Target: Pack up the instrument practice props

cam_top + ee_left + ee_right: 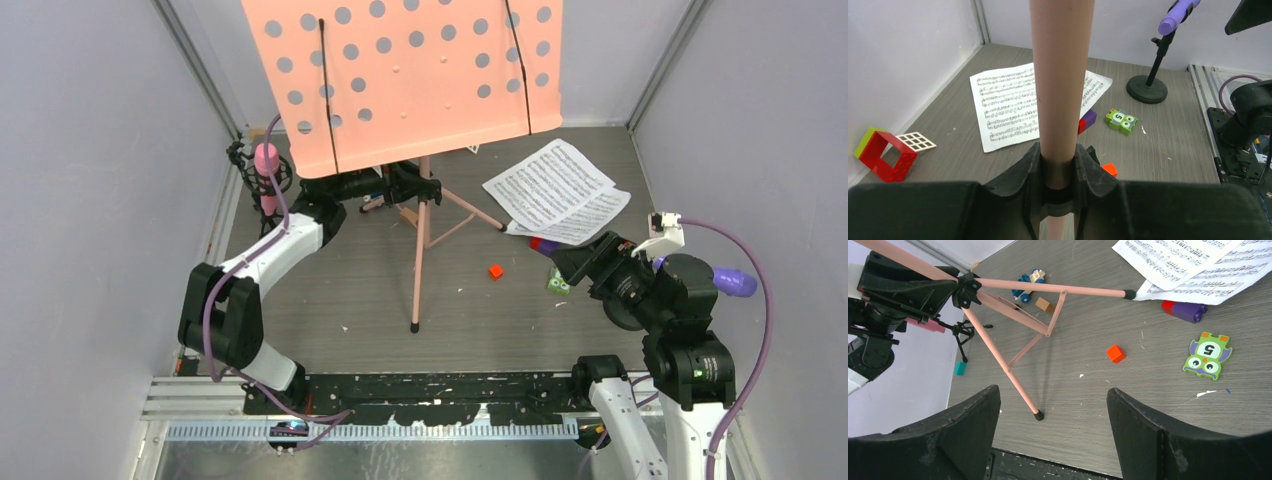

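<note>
**Left hand clamped the rack's pole; right hand hovered spread**

The left hand [1060, 161] was pinching the pole [1060, 75] of the pink music rack [400, 70] low down, just above where the tripod legs [1013, 370] splay. That was probably the one spot where a narrow hand could control such a tall, top-heavy stand. The rack stood upright near the middle of the surface [340, 300].

The right hand [1053, 395] hung spread and empty over the near right of the surface, facing the legs. It looked well placed to steady or fold them.

The sheet-music pages [555, 190] lay flat and overlapping at the far right, with one leg's tip at their edge. The pink microphone [266, 165] stood at the far left. The purple microphone [1178, 12] sat in its black mic mount [1147, 89] on the right. By my judgement nothing was packed yet.
</note>
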Robot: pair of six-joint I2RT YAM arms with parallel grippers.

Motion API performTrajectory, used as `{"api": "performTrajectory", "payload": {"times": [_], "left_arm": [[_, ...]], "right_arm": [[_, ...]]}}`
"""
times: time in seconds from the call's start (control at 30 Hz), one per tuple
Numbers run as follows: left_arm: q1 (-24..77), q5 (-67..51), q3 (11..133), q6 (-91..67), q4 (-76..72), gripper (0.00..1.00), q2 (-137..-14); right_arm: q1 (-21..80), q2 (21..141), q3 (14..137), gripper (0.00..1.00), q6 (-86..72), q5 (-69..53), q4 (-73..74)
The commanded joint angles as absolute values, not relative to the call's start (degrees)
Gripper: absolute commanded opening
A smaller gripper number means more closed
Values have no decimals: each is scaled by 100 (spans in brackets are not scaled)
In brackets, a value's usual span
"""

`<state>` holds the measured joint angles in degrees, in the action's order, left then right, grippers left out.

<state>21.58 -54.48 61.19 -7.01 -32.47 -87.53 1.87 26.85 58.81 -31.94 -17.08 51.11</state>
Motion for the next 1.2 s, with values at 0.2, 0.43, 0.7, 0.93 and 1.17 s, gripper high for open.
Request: {"api": "performTrajectory", "payload": {"times": [0.2, 0.43, 0.7, 0.93, 1.17], "left_arm": [[2150, -5495, 6676, -225, -1974, 0, -8929], [2158, -5423, 6552, -142, -1631, 0, -8728], [2160, -5029, 6196, -182, -1855, 0, -8526], [2171, -5048, 6189, -158, -1963, 0, -8565], [2197, -5061, 6118, -28, -1868, 0, -8481]], "right_arm": [[172, 2674, 5953, 85, -3281, -2091, 4939], [167, 2971, 5330, 85, -4393, -3138, 3886], [241, 3482, 4294, 63, -6823, -3153, 1094], [1637, 4186, 4504, 58, -7469, -1194, 548], [3050, 5887, 5078, 57, -8458, -314, 201]]}}
